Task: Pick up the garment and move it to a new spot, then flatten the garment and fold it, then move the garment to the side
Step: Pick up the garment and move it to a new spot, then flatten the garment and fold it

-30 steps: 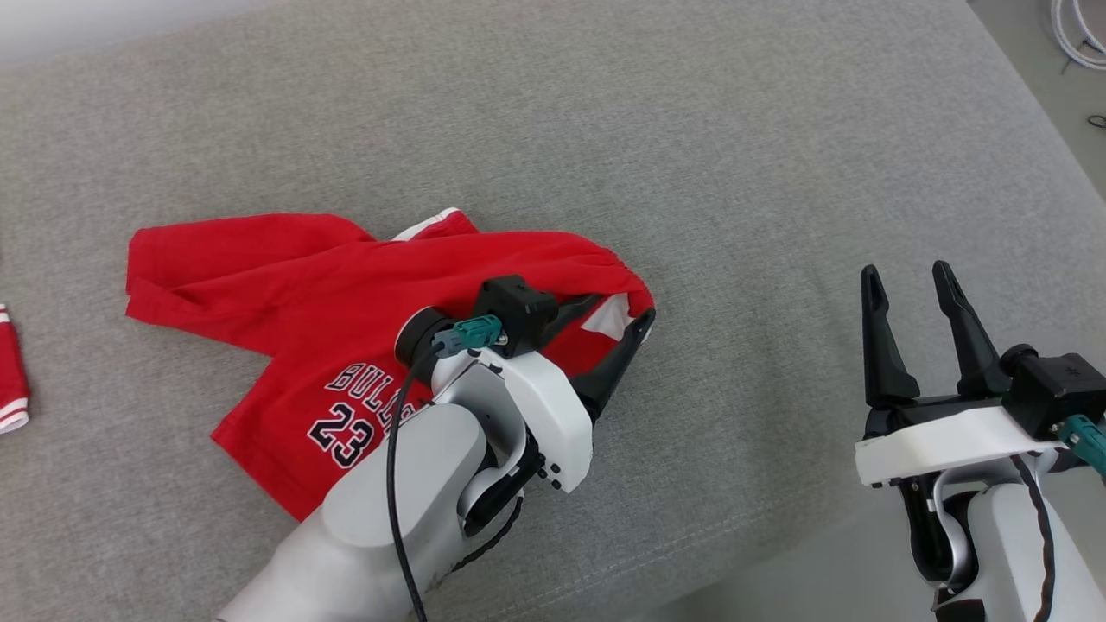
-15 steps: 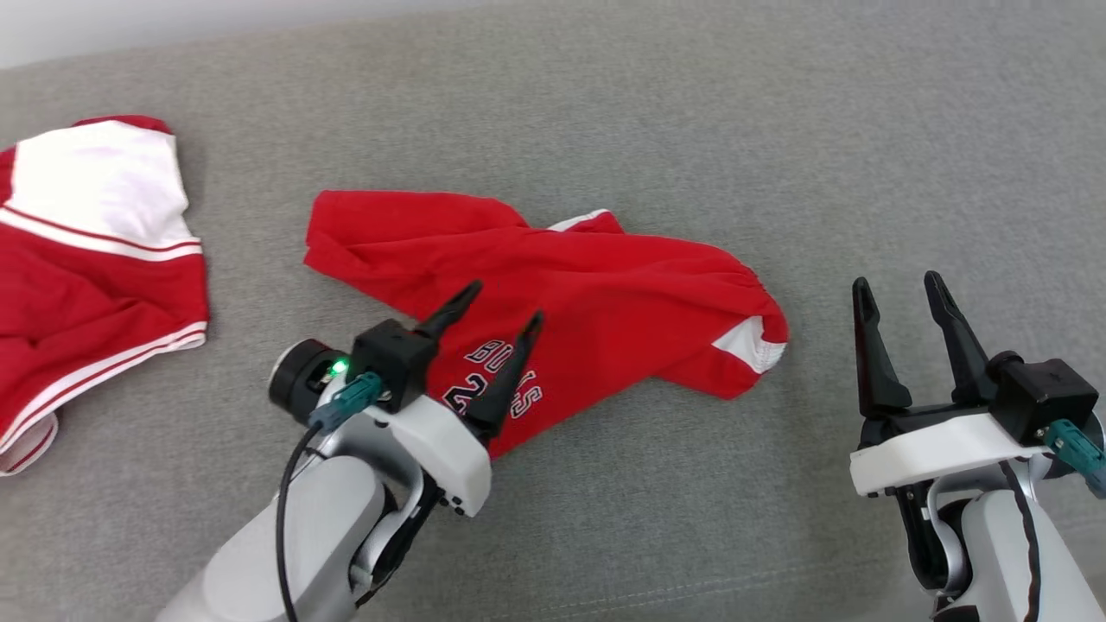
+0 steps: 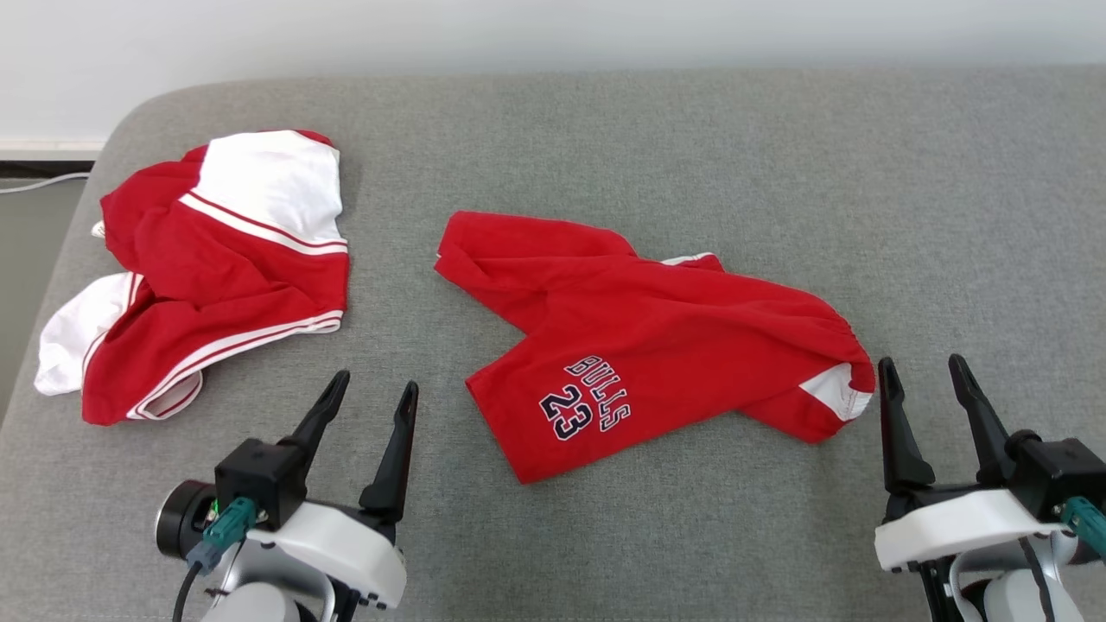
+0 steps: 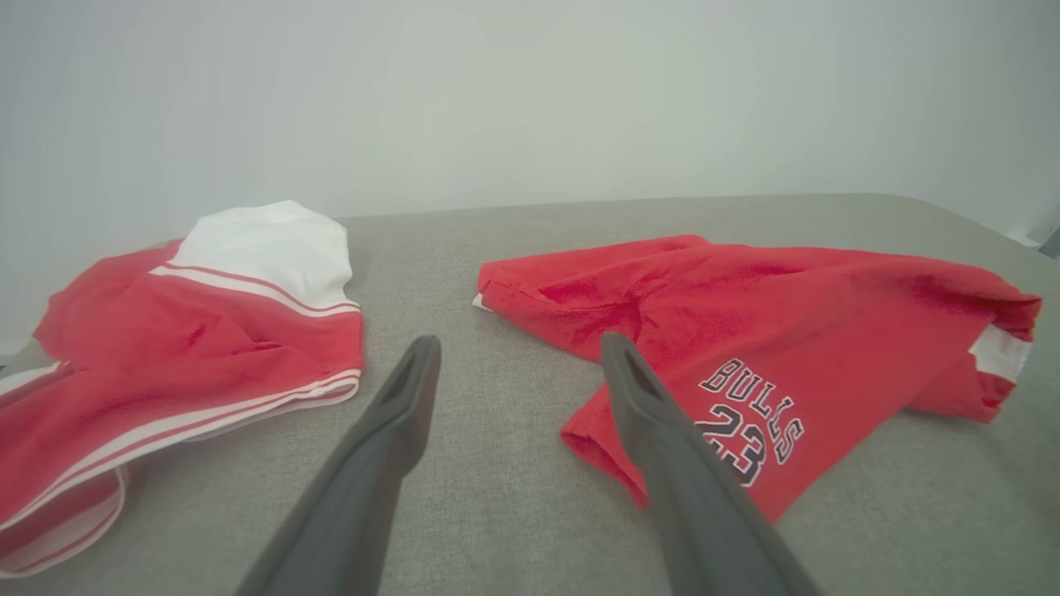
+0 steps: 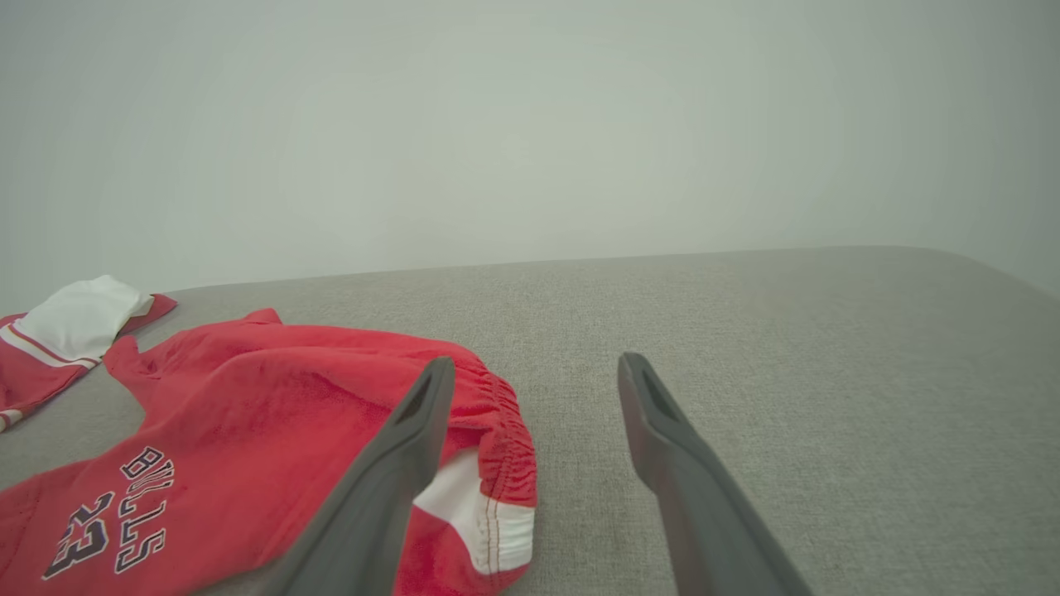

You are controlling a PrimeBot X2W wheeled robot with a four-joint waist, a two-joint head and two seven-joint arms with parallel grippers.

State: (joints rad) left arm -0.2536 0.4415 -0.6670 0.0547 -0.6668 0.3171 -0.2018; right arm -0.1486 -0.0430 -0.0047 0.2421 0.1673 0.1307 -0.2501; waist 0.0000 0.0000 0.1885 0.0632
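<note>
left gripper (image 3: 376,384): fingers spread wide, nothing between them, parked at the near edge, left of centre. a second ago it was down on the waistband end of the garment; it has let go and drawn back toward you. right gripper (image 3: 921,363): also spread and empty, near right, no change. the head camera has swung too, so don't read the shift in the picture as cloth moving.

garment (image 3: 657,345): red shorts, "bulls 23" print up, lying mid surface (image 3: 778,173) between the two grippers. its white-trimmed waistband end sits just beside the right gripper's tips; the far-left leg is doubled and rumpled. a red-and-white piece (image 3: 225,268) lies far left, well apart.

your reading: relocation looks done and the release clean. flattening comes next.
</note>
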